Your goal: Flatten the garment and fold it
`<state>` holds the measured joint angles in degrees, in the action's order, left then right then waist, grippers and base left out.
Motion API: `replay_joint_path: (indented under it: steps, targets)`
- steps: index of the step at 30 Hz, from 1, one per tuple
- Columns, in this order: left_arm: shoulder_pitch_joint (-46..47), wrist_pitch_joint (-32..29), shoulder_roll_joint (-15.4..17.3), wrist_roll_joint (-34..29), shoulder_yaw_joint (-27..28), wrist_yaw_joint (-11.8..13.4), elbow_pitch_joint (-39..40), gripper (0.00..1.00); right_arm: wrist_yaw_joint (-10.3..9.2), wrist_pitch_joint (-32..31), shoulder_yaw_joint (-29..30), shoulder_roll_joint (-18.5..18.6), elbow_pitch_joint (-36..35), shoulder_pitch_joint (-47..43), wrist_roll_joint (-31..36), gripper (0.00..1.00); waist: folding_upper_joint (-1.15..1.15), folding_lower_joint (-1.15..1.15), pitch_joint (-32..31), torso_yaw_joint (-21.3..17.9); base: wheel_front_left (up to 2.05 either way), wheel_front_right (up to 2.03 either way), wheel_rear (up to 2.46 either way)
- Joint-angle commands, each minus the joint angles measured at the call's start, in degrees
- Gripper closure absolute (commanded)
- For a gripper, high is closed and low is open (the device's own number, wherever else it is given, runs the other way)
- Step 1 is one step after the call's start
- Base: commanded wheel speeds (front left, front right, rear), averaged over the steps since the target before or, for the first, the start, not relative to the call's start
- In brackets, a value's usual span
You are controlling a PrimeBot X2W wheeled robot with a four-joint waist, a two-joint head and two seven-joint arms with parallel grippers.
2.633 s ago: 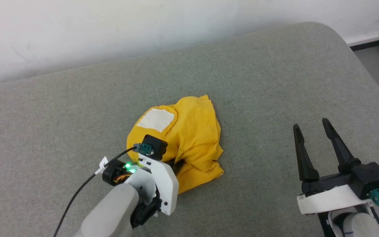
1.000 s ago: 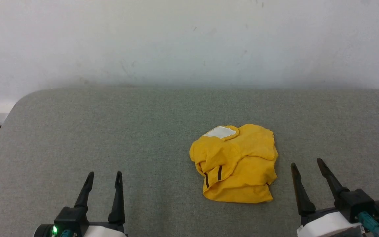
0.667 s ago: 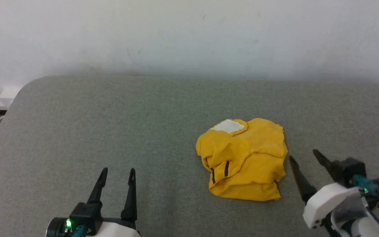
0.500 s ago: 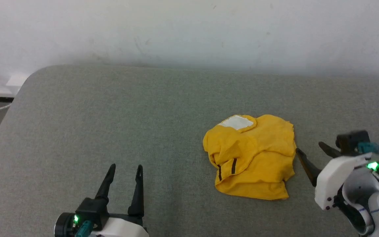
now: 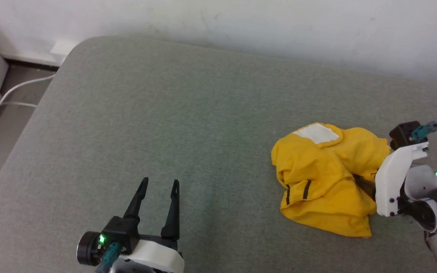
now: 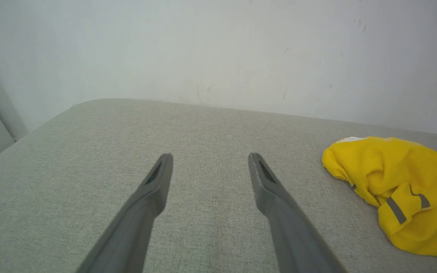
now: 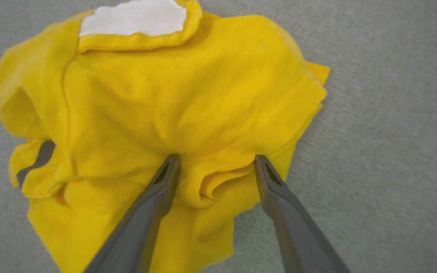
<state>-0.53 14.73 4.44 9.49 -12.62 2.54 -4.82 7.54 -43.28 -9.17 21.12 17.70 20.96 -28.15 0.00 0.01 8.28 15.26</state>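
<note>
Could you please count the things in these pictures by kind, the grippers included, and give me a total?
Garment: 1, the yellow T-shirt, crumpled.
Grippers: 2, the left gripper and the right gripper, both open.
Work surface: 1, the grey pad under the shirt.
Cable: 1, the white cable on the floor.
Total: 5

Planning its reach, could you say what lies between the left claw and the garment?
Head view: bare grey cushion, nothing else, between left claw and garment.
</note>
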Motion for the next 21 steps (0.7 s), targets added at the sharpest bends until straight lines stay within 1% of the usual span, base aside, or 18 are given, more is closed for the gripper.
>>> replay_joint_path:
  steps: [1, 2, 3, 4, 5, 8, 11, 16, 21]
  targets:
    - [0.9, 0.3, -0.3, -0.5, 0.4, -0.5, -0.2, 0.0, -0.05, 0.9, -0.6, -0.2, 0.6, 0.5, 0.4, 0.0, 0.0, -0.01, 1.3, 1.6, 0.0, 0.0, 0.0]
    - [0.9, 0.3, -0.4, -0.6, 0.5, -0.5, -0.3, 0.0, -0.05, 1.7, -1.1, -0.2, 1.0, 0.5, 0.5, 0.0, 0.0, -0.01, 1.3, 1.7, 0.0, 0.0, 0.0]
    - [0.8, 0.3, -0.5, -0.6, 0.7, -0.6, -0.4, 0.0, -0.05, 2.6, -1.5, -0.2, 1.5, 0.5, 0.6, 0.31, 0.0, -0.01, 1.1, 1.7, 0.0, 0.0, 0.0]
    - [0.8, 0.3, -0.6, -0.7, 0.9, -0.7, -0.5, 0.0, -0.05, 3.6, -2.1, -0.1, 1.8, 0.5, 0.9, 0.83, 0.0, -0.01, 1.0, 1.5, 0.0, 0.0, 0.0]
    - [0.8, 0.3, -0.7, -0.7, 1.1, -0.8, -0.7, 0.0, -0.05, 4.8, -2.7, 0.0, 2.0, 0.5, 1.0, 1.0, 0.0, -0.01, 0.8, 1.3, 0.0, 0.0, 0.0]
    - [0.6, 0.3, -0.8, -0.9, 1.4, -1.3, -1.2, 0.0, -0.05, 8.2, -4.4, 0.9, 2.2, 0.6, 1.5, 1.0, 0.0, -0.01, -0.2, 0.1, 0.0, 0.0, 0.0]
    - [0.4, 0.3, -0.9, -1.2, 1.7, -1.7, -1.6, 0.0, -0.05, 12.6, -3.8, 1.5, 1.1, 0.9, 2.1, 1.0, 0.0, -0.01, -1.3, -1.4, 0.0, 0.0, 0.0]
    - [-0.4, 0.3, -1.1, -1.4, 2.7, -2.0, -1.6, 0.0, -0.05, 17.2, 0.8, 1.1, -3.6, -1.7, 2.5, 1.0, 0.0, -0.01, -3.1, -4.7, 0.0, 0.0, 0.0]
    - [-0.9, 0.3, -1.3, -1.9, 2.8, -2.3, -1.3, 0.0, -0.05, 16.4, 7.4, -0.5, -9.4, -9.2, 5.2, 1.0, 0.0, -0.01, -3.8, -8.2, 0.0, 0.0, 0.0]
